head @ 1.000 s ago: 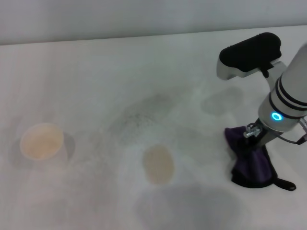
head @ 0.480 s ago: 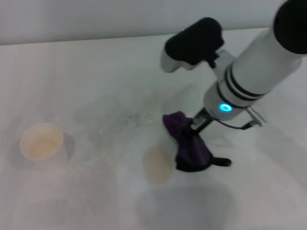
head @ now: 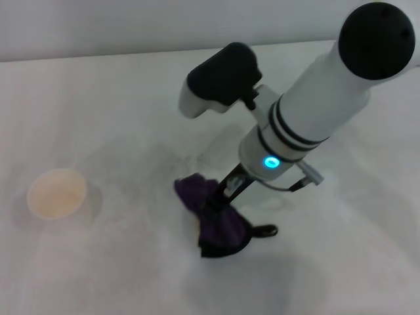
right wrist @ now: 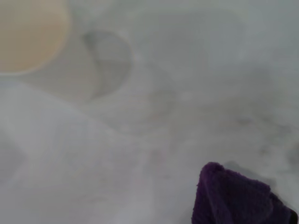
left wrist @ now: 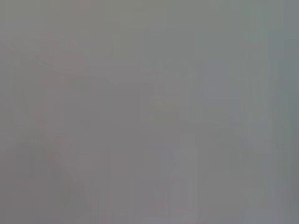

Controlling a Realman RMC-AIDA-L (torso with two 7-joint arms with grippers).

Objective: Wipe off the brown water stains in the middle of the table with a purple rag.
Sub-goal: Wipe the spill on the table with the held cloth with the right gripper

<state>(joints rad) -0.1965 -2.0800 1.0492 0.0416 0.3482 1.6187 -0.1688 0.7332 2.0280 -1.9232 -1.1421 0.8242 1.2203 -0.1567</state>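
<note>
Right gripper [head: 220,205] was clamped on the purple rag [head: 216,222] near its top fold, fingers mostly buried in cloth, so grip read from the bunching, not from the jaws directly; rag hung below and around the gripper, lower part spread on the table [head: 118,98], black loop trailing just to the gripper's right; the brown water stains weren't visible anywhere in the head view, so most likely sat under the rag, directly beneath the gripper; judgement: rag is light, soft, limp, no stiffness, so it folds and drags rather than pushes; hold it at the bunched middle as here, not by the loop or trimmed edge, else it trails and loses contact; needs some downward press to wipe, low risk of slip since cloth grips well; in the right wrist view a corner of the rag [right wrist: 233,198] was close, the cup [right wrist: 28,35] far off beyond it; cup [head: 57,193] well to the gripper's left; left gripper not seen, its wrist view showed only blank grey
</note>
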